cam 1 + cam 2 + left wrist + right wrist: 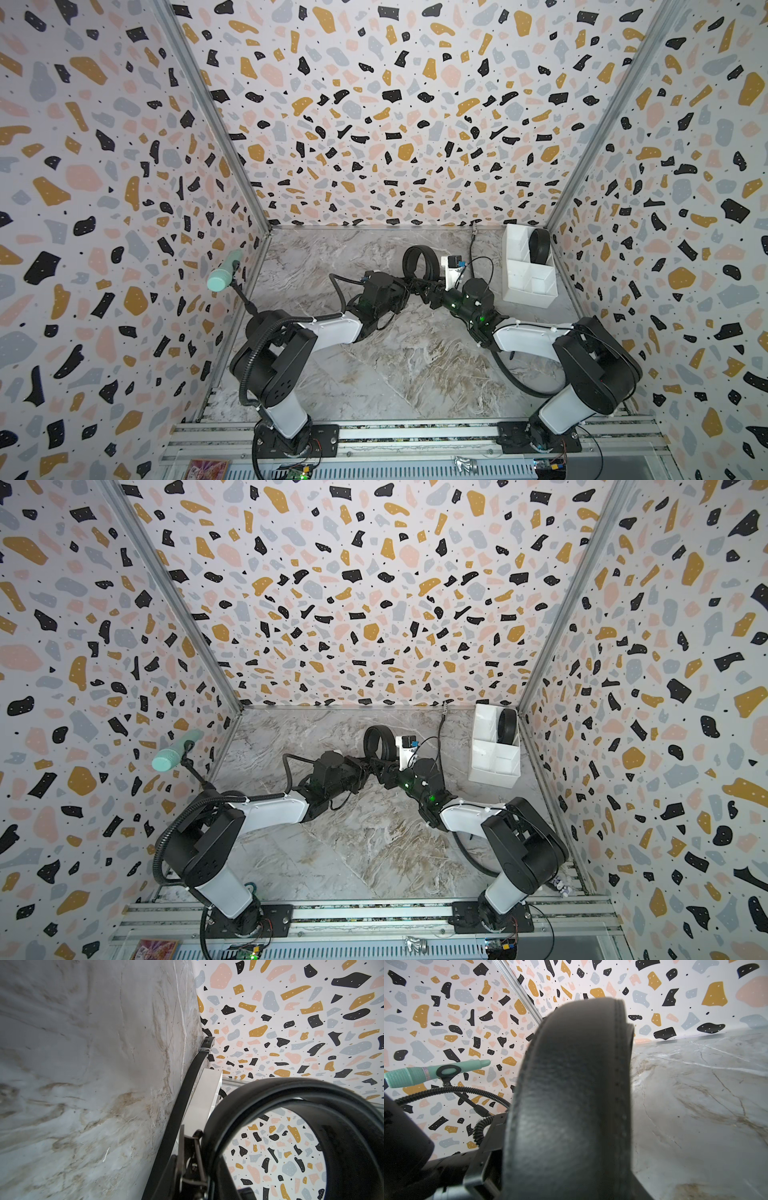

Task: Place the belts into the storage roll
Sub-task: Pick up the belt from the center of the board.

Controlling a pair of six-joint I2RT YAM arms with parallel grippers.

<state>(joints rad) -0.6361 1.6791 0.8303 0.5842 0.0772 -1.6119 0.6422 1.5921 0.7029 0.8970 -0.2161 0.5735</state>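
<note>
A wide black belt rolled into a coil [417,261] [379,742] stands on edge over the marble floor between both grippers. My left gripper [409,284] [207,1186] is shut on the coil's lower part by its buckle [192,1159]. The right gripper [428,293] faces it from the other side. The coil's outer face [571,1095] fills the right wrist view and hides those jaws. The white storage roll [519,286] [482,771] stands at the back right with another rolled belt [539,246] [507,726] in a far cell. A thin belt [182,1101] with a silver buckle [475,227] lies near the back wall.
A mint-green cylinder [222,274] [425,1074] on a black stand leans by the left wall. A small white block with a blue part [453,266] sits just behind the right wrist. Patterned walls close in the back and both sides.
</note>
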